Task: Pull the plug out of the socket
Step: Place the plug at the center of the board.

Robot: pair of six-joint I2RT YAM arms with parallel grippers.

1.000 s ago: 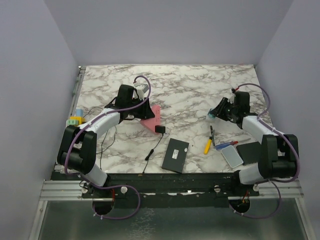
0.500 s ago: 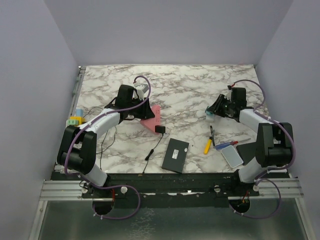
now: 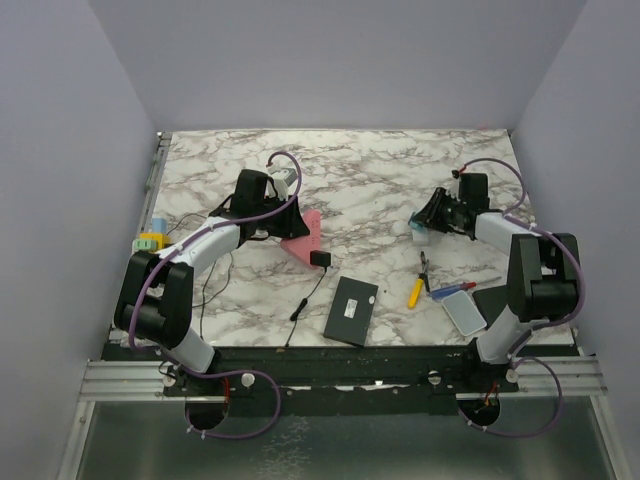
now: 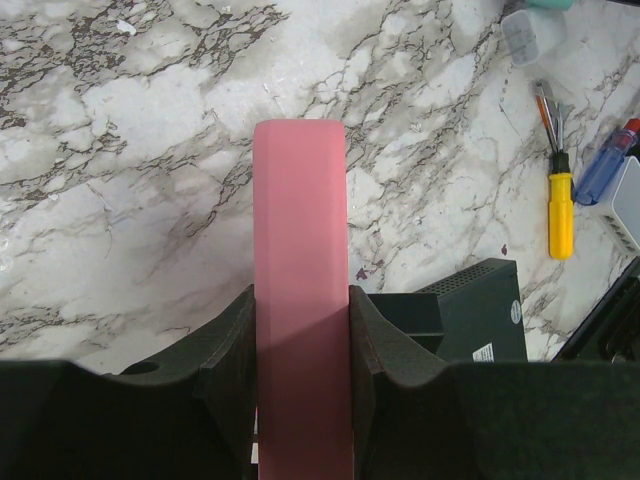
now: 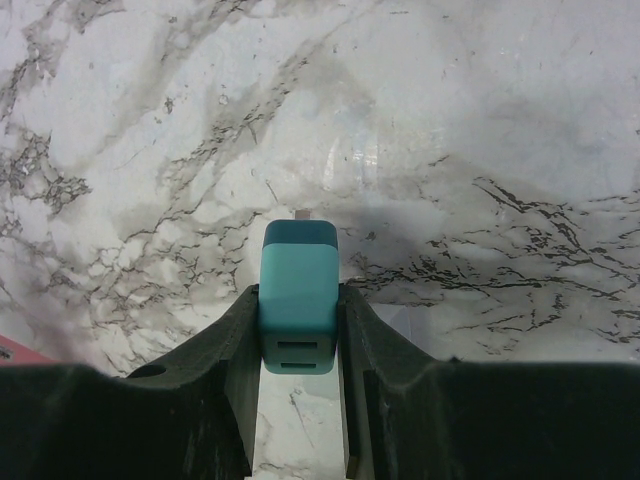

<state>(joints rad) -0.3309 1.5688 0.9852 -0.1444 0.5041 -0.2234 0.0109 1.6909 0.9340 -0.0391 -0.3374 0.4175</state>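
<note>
Plug [image 5: 298, 270] teal, sitting clamped in right gripper [image 5: 298, 312], well apart from pink socket strip [image 4: 300, 200], itself clamped by left gripper [image 4: 300, 320]. I'm planning slow, level set-down.

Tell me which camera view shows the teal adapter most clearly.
The right wrist view: the teal adapter fills the centre, clamped in the right pincer. The top view shows only a small teal speck there; the left wrist view, at most a sliver at its top edge.
</note>
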